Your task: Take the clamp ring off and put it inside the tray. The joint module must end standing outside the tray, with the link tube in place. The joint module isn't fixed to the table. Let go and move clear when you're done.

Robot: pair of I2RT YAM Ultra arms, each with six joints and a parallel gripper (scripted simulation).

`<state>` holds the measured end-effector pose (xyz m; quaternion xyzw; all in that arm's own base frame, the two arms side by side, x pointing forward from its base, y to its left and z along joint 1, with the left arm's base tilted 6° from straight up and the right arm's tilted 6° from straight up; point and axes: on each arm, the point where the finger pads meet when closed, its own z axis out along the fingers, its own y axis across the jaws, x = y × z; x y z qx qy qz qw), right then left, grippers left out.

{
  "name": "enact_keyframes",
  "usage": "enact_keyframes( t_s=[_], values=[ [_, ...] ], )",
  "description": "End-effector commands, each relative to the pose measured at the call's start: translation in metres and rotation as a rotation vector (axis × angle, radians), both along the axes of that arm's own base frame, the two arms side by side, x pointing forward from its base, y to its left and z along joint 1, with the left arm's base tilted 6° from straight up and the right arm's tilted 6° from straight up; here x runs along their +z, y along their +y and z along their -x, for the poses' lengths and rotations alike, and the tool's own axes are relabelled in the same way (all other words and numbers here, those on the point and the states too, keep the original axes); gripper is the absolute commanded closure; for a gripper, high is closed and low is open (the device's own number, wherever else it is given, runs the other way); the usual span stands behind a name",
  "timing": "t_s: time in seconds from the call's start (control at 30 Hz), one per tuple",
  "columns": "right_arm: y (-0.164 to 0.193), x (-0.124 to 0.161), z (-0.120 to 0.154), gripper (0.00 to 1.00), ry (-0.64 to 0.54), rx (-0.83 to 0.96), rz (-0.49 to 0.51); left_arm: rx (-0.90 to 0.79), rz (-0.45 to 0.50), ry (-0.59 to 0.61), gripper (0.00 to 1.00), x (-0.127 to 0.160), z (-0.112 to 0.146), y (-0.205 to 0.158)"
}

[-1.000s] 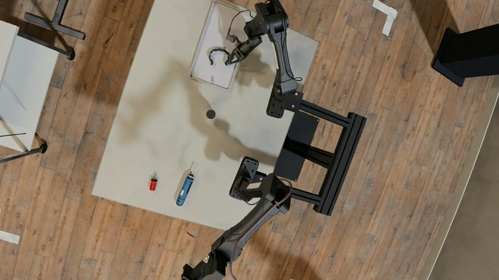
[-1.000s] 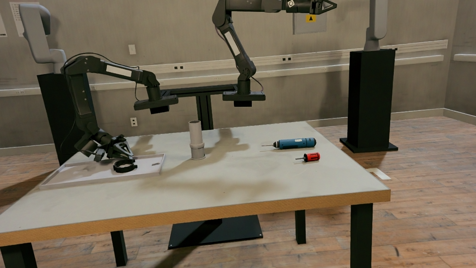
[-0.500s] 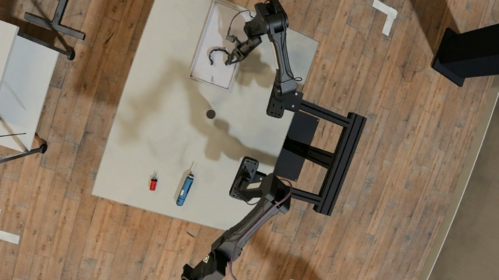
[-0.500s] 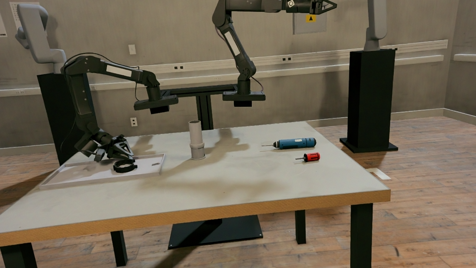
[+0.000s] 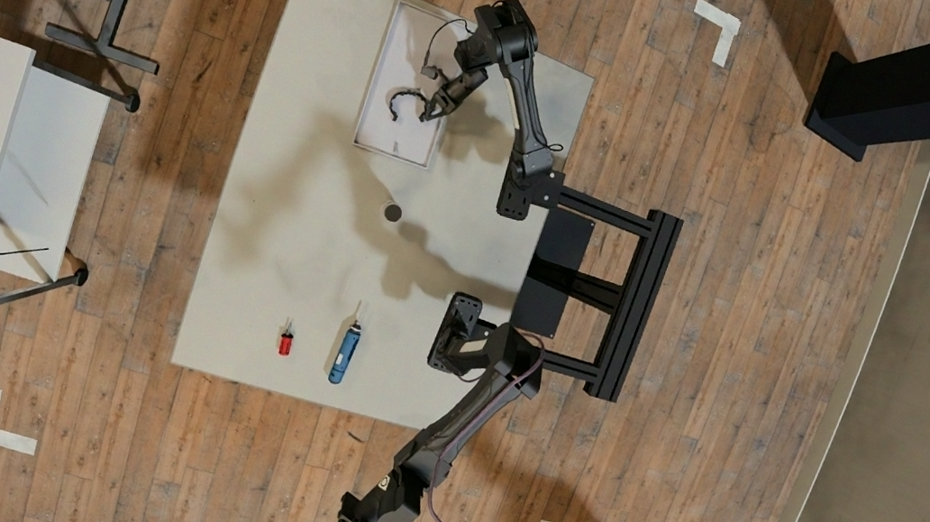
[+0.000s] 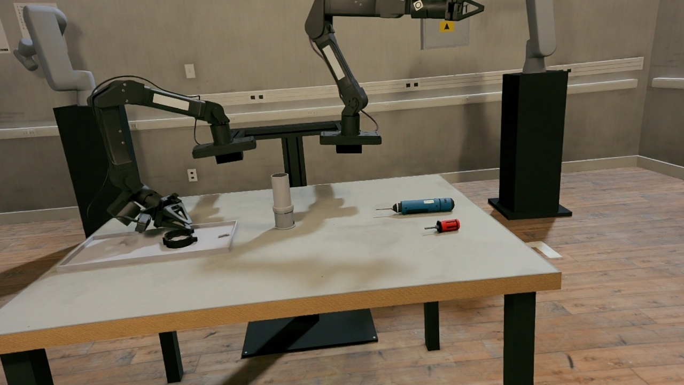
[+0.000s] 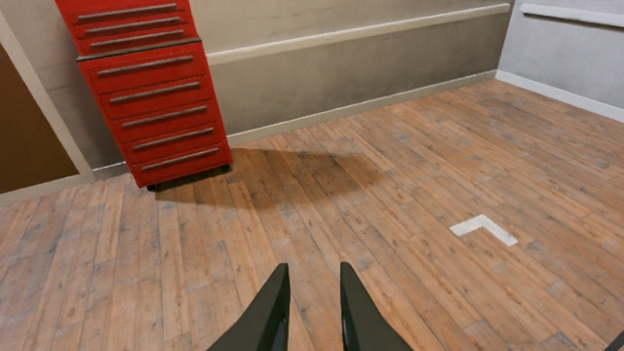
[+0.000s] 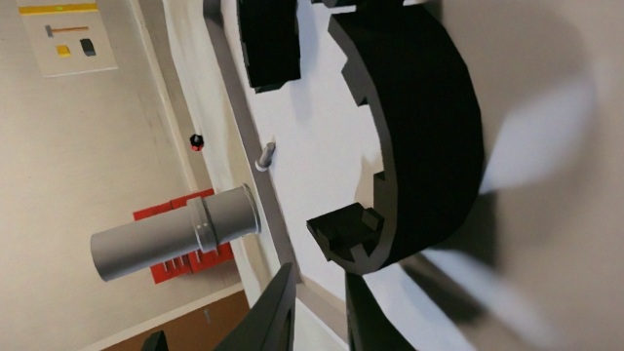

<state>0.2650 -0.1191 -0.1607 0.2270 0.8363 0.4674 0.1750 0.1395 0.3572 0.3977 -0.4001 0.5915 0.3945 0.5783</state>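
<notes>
The black clamp ring (image 5: 395, 95) (image 6: 179, 243) (image 8: 434, 136) lies in the white tray (image 5: 391, 155) (image 6: 232, 238) (image 8: 242, 122), its opening visible. My right gripper (image 5: 428, 117) (image 6: 189, 225) (image 8: 319, 274) is a little open and empty, low at the tray, one fingertip close beside the ring's end; I cannot tell if they touch. The grey joint module (image 6: 285, 221) (image 8: 233, 214) stands upright outside the tray, with the link tube (image 5: 393, 212) (image 6: 281, 191) (image 8: 146, 244) upright on it. My left gripper (image 6: 482, 8) (image 7: 314, 275) is a little open and empty, far off beyond the table edge.
A small screw (image 5: 396, 145) (image 6: 223, 235) (image 8: 266, 156) lies in the tray near its end wall. A blue power screwdriver (image 5: 343, 356) (image 6: 427, 206) and a red screwdriver (image 5: 285, 342) (image 6: 448, 225) lie on the table, on the side away from the tray.
</notes>
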Motion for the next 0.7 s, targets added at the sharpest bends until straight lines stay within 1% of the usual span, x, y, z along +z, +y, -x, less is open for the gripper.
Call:
enact_keyframes(
  t_s=[0.0, 0.17, 0.53, 0.67],
  values=[
    [0.0022, 0.0089, -0.0050, 0.80, -0.029, -0.001, 0.004, 0.014, -0.053, -0.033, 0.80, 0.0279, 0.0053, -0.0059],
    [0.0031, 0.0090, -0.0054, 0.80, -0.023, -0.001, 0.004, 0.014, -0.053, -0.033, 0.80, 0.0279, 0.0053, -0.0059],
    [0.0033, 0.0073, -0.0037, 0.80, 0.006, 0.002, 0.042, 0.014, -0.053, -0.033, 0.80, 0.0279, 0.0053, -0.0059],
    [-0.0005, 0.0050, -0.0042, 0.80, 0.002, -0.008, 0.033, 0.014, -0.053, -0.033, 0.80, 0.0279, 0.0053, -0.0059]
  ],
)
